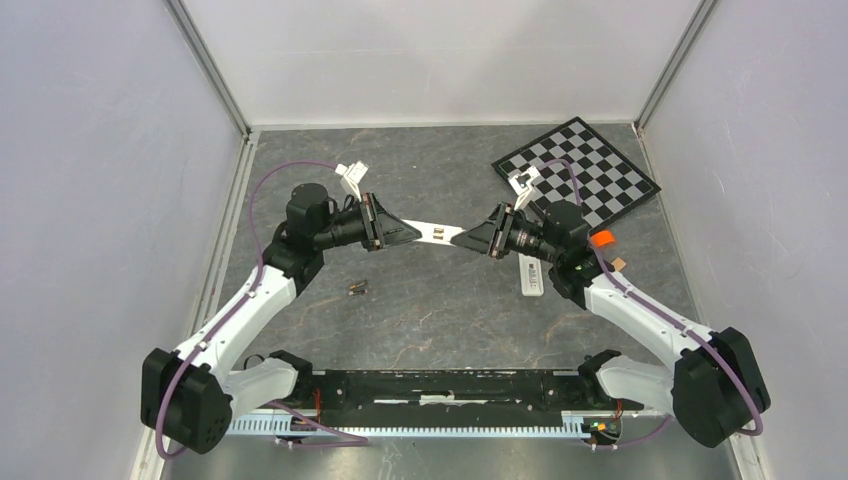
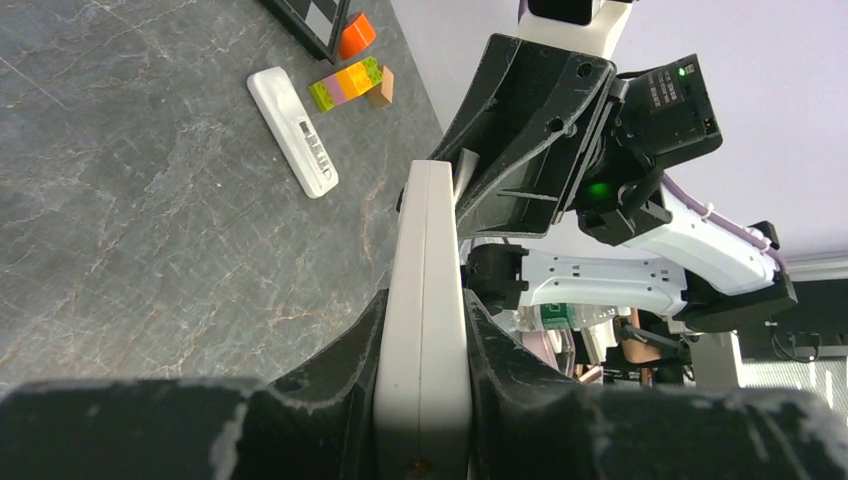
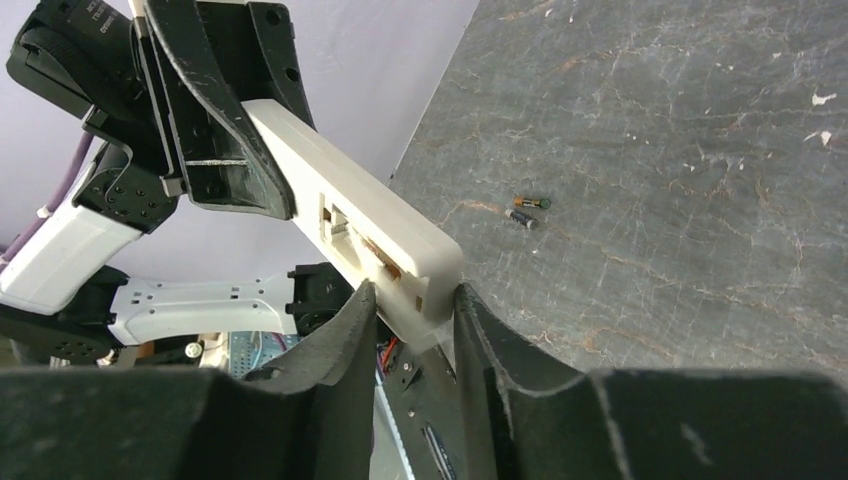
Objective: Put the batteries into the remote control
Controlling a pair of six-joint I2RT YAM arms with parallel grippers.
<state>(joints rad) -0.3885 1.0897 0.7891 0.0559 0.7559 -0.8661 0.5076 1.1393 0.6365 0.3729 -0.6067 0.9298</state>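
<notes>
- Left gripper is clamped on one end of the remote control, a slim white plastic slab with rounded edges, held off the table.
- Right gripper: matte black jaws set narrow, straddling the other end. Can't tell if they actually press the plastic.
- Rectangular recess in the remote is open, coppery contacts visible.
- Batteries: two tiny dark cylinders lying close together on the grey marbled table, well apart from the remote.
- Second white remote lies flat near the coloured blocks.
</notes>
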